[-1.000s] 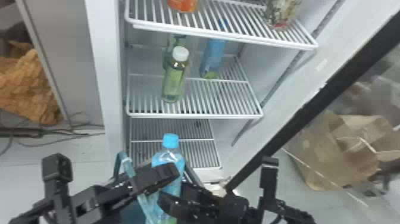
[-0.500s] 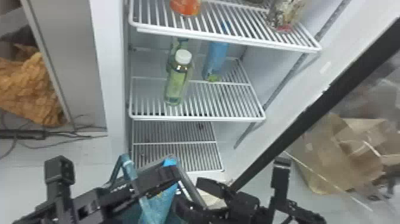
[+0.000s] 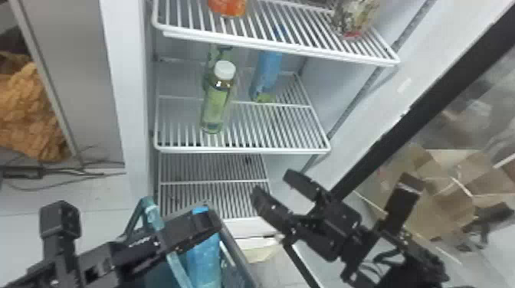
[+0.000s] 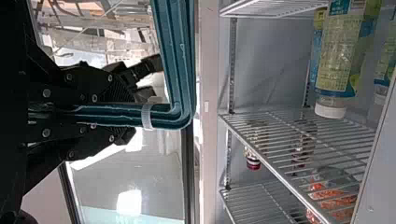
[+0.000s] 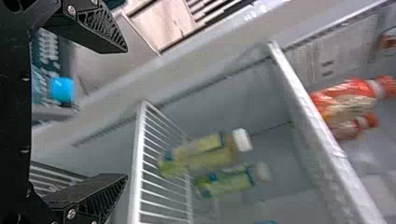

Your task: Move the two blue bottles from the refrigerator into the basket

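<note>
In the head view, my left gripper (image 3: 191, 229) is at the basket (image 3: 239, 260), shut on its teal handle (image 3: 174, 260); the left wrist view shows the gripper (image 4: 128, 113) around the handle (image 4: 180, 60). One blue bottle (image 3: 205, 264) stands inside the basket, partly behind the left fingers; its blue cap (image 5: 62, 88) shows in the right wrist view. The other blue bottle (image 3: 267, 74) is at the back of the middle refrigerator shelf (image 3: 245, 148). My right gripper (image 3: 271, 184) stands open, right of the basket and below that shelf; the right wrist view shows the gripper (image 5: 125, 112) with nothing between its fingers.
A green bottle (image 3: 217, 103) stands at the shelf's left front, another behind it. The upper shelf (image 3: 279, 48) holds an orange-red item (image 3: 228, 7) and a patterned one. The refrigerator's dark door edge (image 3: 406, 118) slants along the right.
The blue bottle has gone lower into the basket. My right gripper, earlier beside it, has come away up and to the right. The left gripper still holds the handle.
</note>
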